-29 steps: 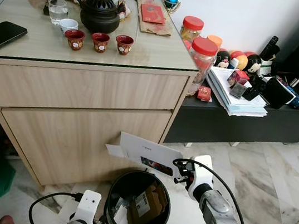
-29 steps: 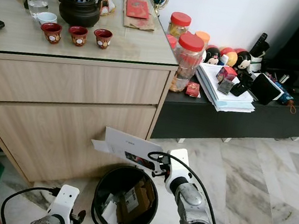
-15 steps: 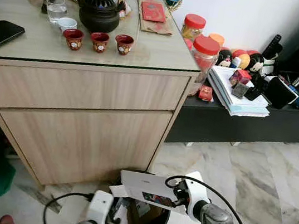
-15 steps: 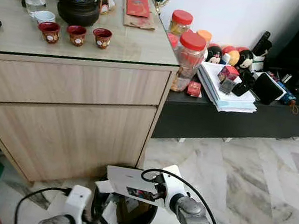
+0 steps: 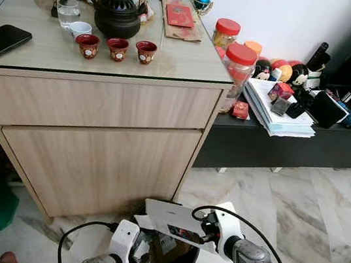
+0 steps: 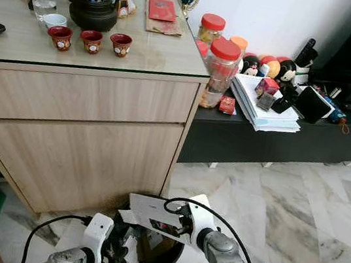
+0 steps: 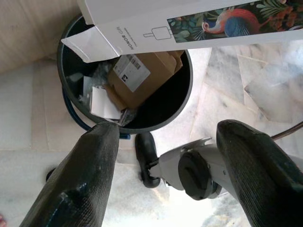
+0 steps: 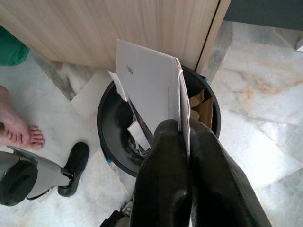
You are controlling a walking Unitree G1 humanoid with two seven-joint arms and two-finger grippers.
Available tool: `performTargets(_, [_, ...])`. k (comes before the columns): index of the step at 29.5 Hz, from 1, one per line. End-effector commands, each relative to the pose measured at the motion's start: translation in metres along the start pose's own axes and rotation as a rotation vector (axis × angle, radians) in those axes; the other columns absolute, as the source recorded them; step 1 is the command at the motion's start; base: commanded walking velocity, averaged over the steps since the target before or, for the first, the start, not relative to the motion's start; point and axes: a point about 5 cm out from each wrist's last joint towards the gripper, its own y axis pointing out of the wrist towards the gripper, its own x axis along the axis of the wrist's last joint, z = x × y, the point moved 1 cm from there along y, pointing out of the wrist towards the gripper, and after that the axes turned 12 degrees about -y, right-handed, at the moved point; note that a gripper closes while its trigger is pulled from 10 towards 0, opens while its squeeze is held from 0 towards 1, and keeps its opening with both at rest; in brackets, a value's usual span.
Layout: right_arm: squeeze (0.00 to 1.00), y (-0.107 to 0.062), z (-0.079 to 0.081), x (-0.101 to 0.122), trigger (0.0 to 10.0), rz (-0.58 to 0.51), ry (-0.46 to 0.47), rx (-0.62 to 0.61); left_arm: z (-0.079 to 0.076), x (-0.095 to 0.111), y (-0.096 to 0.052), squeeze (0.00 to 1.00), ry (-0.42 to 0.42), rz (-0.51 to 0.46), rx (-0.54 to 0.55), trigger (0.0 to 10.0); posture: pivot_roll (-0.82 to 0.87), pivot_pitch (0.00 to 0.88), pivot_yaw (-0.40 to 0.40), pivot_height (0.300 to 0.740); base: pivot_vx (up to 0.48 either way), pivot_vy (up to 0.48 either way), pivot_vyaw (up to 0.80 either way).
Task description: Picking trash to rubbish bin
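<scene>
The flat box (image 7: 156, 21) is white with a strip of dark foliage and a pink-and-blue bird. The bin (image 8: 109, 127) is black, holding brown cardboard (image 7: 142, 78) (with a white label). The cabinet (image 5: 96, 133) is pale wood grain, the floor (image 5: 323, 206) grey-veined marble, the three cups (image 5: 117, 49) red.

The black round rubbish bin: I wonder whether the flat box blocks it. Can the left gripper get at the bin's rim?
Probably yes. The left gripper, open, hangs beside the black round rubbish bin. The white flat cardboard box, held by the right gripper, spans only the far side of the opening; the near rim lies bare.
</scene>
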Motion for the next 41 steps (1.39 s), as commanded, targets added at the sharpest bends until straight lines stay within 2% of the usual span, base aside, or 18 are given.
performTargets(1, [0.0,-0.0004,-0.0043,0.0047,10.0,-0.016,0.011,-0.017,-0.0026,0.0037,0.0013,1.0,-0.01,-0.012,-0.011,10.0,0.01,0.092,-0.152,0.74,0.0,0.0,0.0])
performTargets(25, [0.0,-0.0012,-0.006,0.0045,10.0,-0.025,0.022,-0.023,-0.0016,0.0066,0.0012,1.0,-0.036,-0.038,-0.004,10.0,0.0,0.093,-0.162,0.74,0.0,0.0,0.0])
performTargets(26, [0.0,-0.0014,-0.0066,0.0046,10.0,-0.025,0.021,-0.023,-0.0012,0.0078,0.0014,0.79,-0.033,-0.043,0.006,10.0,0.0,0.092,-0.166,0.74,0.0,0.0,0.0])
performTargets(27, [0.0,-0.0014,-0.0067,0.0049,10.0,-0.026,0.023,-0.023,-0.0006,0.0094,0.0015,0.0,-0.039,-0.051,0.011,10.0,0.0,0.092,-0.166,0.74,0.0,0.0,0.0])
performTargets(30, [0.0,-0.0013,-0.0064,0.0054,10.0,-0.031,0.03,-0.021,-0.0004,0.0099,0.0015,0.0,-0.04,-0.053,0.012,10.0,0.0,0.092,-0.166,0.74,0.0,0.0,0.0])
performTargets(31, [1.0,-0.0011,-0.0065,0.0067,10.0,-0.038,0.041,-0.019,-0.0006,0.0107,0.0018,0.0,-0.04,-0.054,0.011,10.0,0.01,0.089,-0.168,0.74,0.0,0.0,0.0])
performTargets(41, [1.0,-0.0011,-0.0076,0.008,10.0,-0.041,0.041,-0.026,-0.0014,0.0117,0.0021,0.0,-0.047,-0.056,0.006,10.0,0.01,0.09,-0.17,0.74,0.0,0.0,0.0])
